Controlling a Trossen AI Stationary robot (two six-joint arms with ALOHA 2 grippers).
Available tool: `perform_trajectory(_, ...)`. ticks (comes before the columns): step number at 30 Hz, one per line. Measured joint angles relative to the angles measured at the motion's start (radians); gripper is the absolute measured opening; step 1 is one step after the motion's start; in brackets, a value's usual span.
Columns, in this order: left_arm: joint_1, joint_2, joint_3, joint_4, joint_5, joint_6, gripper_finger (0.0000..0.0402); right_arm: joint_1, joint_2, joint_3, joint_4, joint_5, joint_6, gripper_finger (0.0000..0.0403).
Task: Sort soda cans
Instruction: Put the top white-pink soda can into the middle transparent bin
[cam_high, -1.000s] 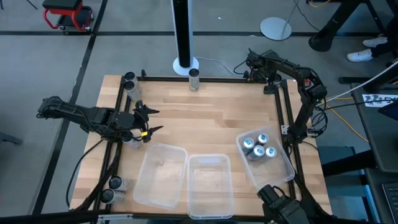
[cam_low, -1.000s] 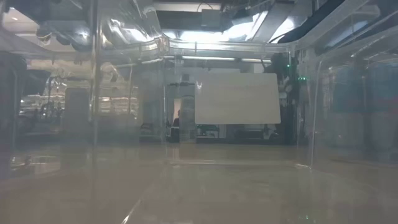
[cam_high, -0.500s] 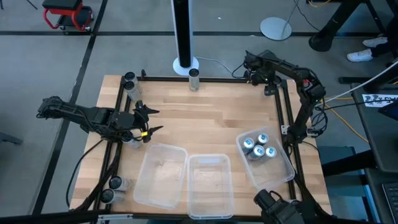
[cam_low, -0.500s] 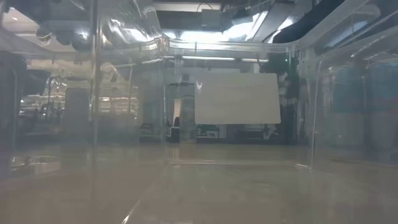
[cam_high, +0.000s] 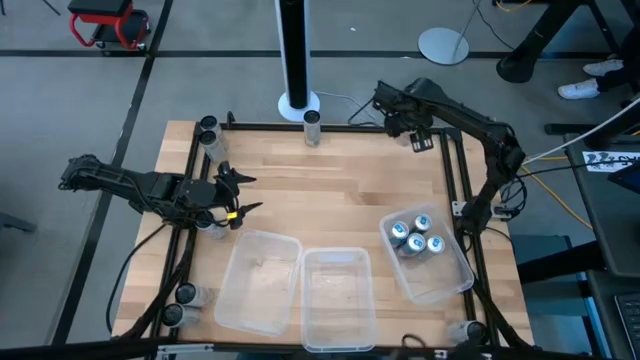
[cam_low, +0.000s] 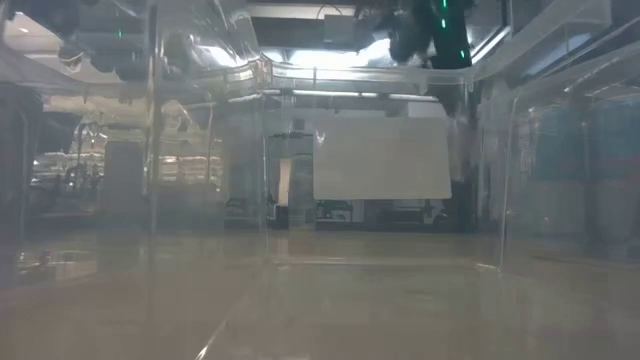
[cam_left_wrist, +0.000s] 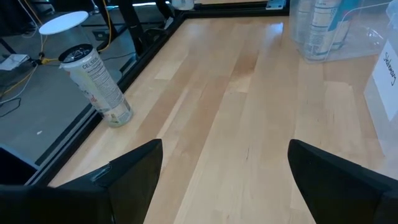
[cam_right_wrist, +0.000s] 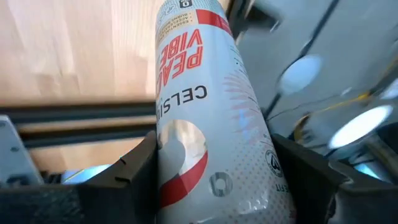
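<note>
My right gripper (cam_high: 398, 118) is over the table's far edge, right of the middle, shut on a white soda can with red lettering (cam_right_wrist: 205, 124). It also shows high up in the low view (cam_low: 430, 30). My left gripper (cam_high: 238, 197) waits open near the table's left edge, its fingers (cam_left_wrist: 134, 174) wide apart above bare wood. A dark-topped can (cam_left_wrist: 96, 84) stands on its base by the far edge (cam_high: 312, 125). Several blue-white cans (cam_high: 415, 235) stand in the right clear bin (cam_high: 450, 280). My right gripper pinches the white can by the middle of its side wall (cam_right_wrist: 186, 143), one finger (cam_right_wrist: 134, 171) on each side. The can runs across the fingers and fills the gap. Behind it show the dark frame rail and the wood; it is held up off the table.
Two more clear bins (cam_high: 258, 280) (cam_high: 338, 297) sit at the near edge. Cans stand at the far left corner (cam_high: 207, 130), by the left gripper (cam_high: 213, 226) and at the near left corner (cam_high: 180, 298). A black frame (cam_high: 455, 170) borders the table, with a black post (cam_high: 292, 50) behind.
My right arm has closed on the can and lifted it and has come into the top of the low view.
</note>
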Motion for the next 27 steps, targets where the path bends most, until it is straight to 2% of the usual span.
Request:
perform_trajectory(6, 0.0, 0.0, 0.0, 0.0, 0.0, -0.002, 0.0333, 0.189, -0.002, 0.134, -0.006, -0.015, 0.0, 0.025)
perform_trajectory(14, 0.0, 0.0, 0.0, 0.0, 0.0, -0.003, 0.0333, 0.437, -0.003, 0.214, -0.008, -0.05, 0.019, 0.025)
perform_trajectory(27, 0.0, 0.0, 0.0, 0.0, 0.0, -0.011, 0.0333, 0.772, -0.003, 0.221, 0.0, -0.095, 0.14, 0.025)
